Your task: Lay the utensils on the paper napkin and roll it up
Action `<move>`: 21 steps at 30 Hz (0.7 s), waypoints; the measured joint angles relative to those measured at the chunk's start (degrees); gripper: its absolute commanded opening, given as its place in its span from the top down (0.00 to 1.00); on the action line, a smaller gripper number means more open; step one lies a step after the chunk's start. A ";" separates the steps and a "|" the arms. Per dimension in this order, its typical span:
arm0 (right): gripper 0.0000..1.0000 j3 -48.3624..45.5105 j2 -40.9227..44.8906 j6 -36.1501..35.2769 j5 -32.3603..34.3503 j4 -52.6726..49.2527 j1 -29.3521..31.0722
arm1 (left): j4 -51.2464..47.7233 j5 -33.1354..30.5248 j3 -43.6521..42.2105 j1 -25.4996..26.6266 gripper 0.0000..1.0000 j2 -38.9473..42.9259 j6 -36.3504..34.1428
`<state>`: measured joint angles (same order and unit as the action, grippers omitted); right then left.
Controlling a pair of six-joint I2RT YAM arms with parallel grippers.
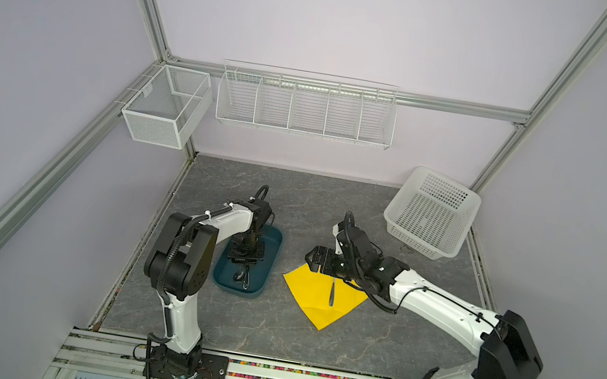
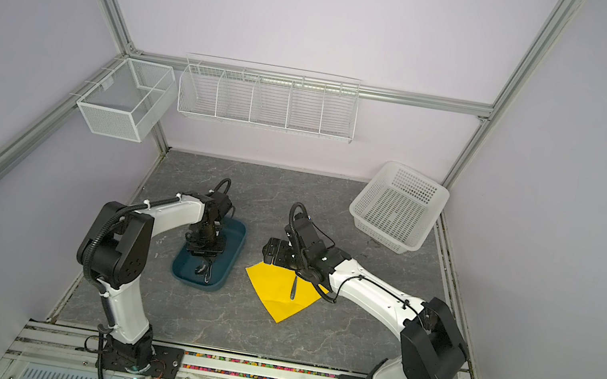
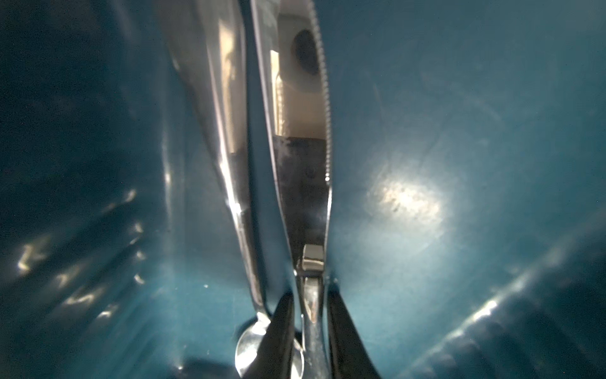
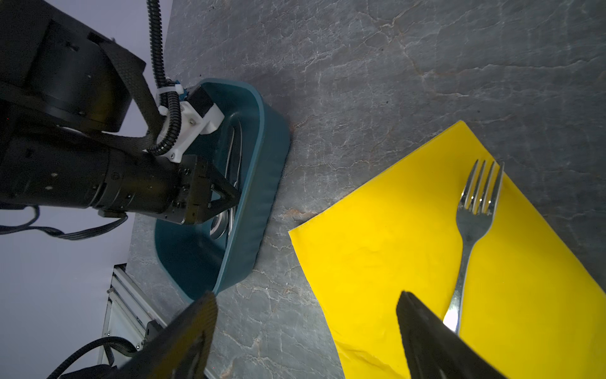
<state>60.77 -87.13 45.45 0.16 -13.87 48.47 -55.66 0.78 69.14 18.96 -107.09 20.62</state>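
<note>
The yellow paper napkin (image 1: 310, 299) (image 2: 271, 292) (image 4: 410, 236) lies flat on the table with the fork (image 1: 332, 293) (image 2: 293, 286) (image 4: 472, 226) on it. The knife (image 3: 301, 170) and the spoon (image 3: 236, 210) lie side by side in the teal tray (image 1: 275, 251) (image 2: 240, 245) (image 4: 262, 164). My left gripper (image 1: 244, 266) (image 2: 205, 262) (image 3: 311, 295) (image 4: 234, 197) points down into the tray, its fingers closed on the knife's handle; the spoon's bowl sits just outside one finger. My right gripper (image 1: 313, 257) (image 2: 270, 250) (image 4: 308, 298) hangs open and empty over the napkin's far corner.
A white perforated basket (image 1: 395, 211) (image 2: 358, 204) stands at the back right of the table. A wire rack (image 1: 306, 106) and a mesh box (image 1: 166, 107) hang on the walls, above the table.
</note>
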 measured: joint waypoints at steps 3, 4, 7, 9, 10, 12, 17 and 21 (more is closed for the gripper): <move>0.11 0.00 0.00 0.00 0.00 0.00 0.00 | 0.17 0.79 0.04 -0.11 0.91 -0.17 0.22; 0.11 0.00 0.00 0.00 0.00 0.00 0.00 | 0.15 0.85 0.04 -0.20 0.93 -0.17 0.22; 0.11 0.00 0.00 0.00 0.02 0.00 0.00 | 0.20 1.05 0.04 -0.26 0.94 -0.15 0.20; 0.11 0.00 0.00 0.00 0.02 0.00 0.00 | 0.20 1.07 0.04 -0.26 0.95 -0.04 0.17; 0.11 0.00 0.00 0.00 0.02 0.00 0.00 | 0.17 1.07 0.04 -0.26 0.95 0.04 0.17; 0.11 0.00 0.00 0.00 0.02 0.00 0.00 | 0.17 1.05 0.04 -0.26 0.95 0.17 0.17; 0.11 0.00 0.00 0.00 0.02 0.00 0.00 | -0.22 1.11 0.07 -0.26 0.95 0.70 0.13; 0.11 0.00 0.00 0.00 0.00 0.00 0.00 | -0.55 1.95 0.35 -0.26 0.95 1.09 0.11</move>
<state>60.77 -87.13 45.45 0.16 -13.87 48.47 -56.21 2.72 69.49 18.70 -106.00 20.73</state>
